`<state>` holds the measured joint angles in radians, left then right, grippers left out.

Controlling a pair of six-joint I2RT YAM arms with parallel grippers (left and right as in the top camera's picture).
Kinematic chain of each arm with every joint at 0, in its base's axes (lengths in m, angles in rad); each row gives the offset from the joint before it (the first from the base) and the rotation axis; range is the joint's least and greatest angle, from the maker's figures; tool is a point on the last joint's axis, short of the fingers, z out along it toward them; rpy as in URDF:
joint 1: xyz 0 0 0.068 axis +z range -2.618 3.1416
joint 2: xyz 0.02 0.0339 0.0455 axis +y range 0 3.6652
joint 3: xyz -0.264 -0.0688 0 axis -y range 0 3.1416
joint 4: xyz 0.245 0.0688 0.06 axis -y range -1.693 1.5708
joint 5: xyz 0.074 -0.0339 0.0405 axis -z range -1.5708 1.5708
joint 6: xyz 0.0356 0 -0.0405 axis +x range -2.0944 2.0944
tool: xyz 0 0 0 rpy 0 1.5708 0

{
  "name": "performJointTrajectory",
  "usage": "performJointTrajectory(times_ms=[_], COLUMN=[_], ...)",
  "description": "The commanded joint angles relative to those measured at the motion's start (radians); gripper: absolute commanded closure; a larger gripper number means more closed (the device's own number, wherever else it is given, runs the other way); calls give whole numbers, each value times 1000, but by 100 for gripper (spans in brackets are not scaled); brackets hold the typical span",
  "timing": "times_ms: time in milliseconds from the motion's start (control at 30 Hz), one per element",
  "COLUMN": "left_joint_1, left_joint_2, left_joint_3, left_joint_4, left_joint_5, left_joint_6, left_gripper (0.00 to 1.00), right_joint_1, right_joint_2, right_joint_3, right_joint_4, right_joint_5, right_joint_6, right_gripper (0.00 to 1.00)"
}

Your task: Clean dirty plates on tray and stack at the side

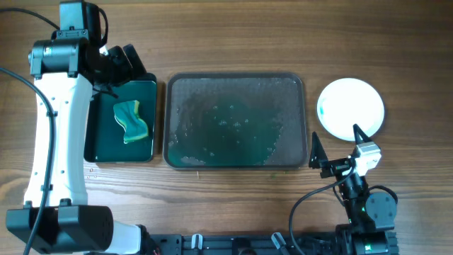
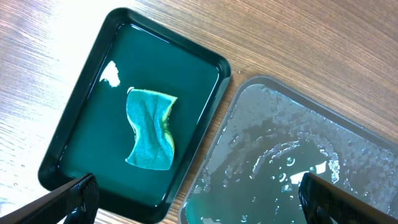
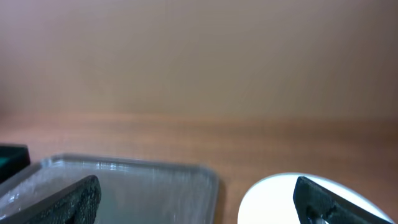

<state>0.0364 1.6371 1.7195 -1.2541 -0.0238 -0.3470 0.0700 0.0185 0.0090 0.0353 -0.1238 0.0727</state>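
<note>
The large dark grey tray [image 1: 236,79] sits mid-table with teal water and droplets in it and no plates on it. It also shows in the left wrist view [image 2: 292,168] and the right wrist view [image 3: 130,177]. White plates [image 1: 351,106] lie in one pile on the bare wood to the tray's right, with a small teal mark on the left rim; I cannot tell how many. The pile's edge shows in the right wrist view [image 3: 273,199]. My left gripper [image 2: 199,199] is open and empty above the back edge of the smaller black tray. My right gripper [image 1: 338,145] is open and empty, just in front of the plates.
A smaller black tray with green inside [image 1: 122,152] stands left of the grey tray, holding a teal and yellow sponge [image 1: 132,120], also in the left wrist view [image 2: 151,129]. The left arm's white body [image 1: 53,142] runs along the table's left side.
</note>
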Motion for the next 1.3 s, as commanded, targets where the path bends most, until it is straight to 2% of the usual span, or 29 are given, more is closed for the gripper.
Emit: performJointTrajectory(times_ms=[0, 700, 833, 900, 1000, 1100, 1267], left_joint_1=[0, 0, -1, -9, -34, -34, -32], left_joint_2=[5, 3, -75, -154, -328, -523, -890], left_joint_3=[0, 0, -1, -17, -150, -371, -826], left_joint_4=[2, 4, 6, 58, 249, 429, 719], left_joint_5=[11, 11, 8, 8, 8, 8, 99], left_joint_6=[1, 2, 1, 1, 2, 6, 182], left_gripper=[0, 0, 0, 0, 0, 0, 0], right_joint_1=[6, 6, 6, 6, 6, 6, 6], right_joint_2=[-16, -7, -7, -7, -7, -7, -7], right_joint_3=[-4, -4, -4, -4, -4, -4, -4], right_joint_4=[-31, -30, -30, -30, -30, -30, -30], right_joint_5=[26, 27, 27, 27, 27, 27, 27], right_joint_6=[42, 39, 39, 40, 40, 39, 39], right_gripper=[0, 0, 0, 0, 0, 0, 1])
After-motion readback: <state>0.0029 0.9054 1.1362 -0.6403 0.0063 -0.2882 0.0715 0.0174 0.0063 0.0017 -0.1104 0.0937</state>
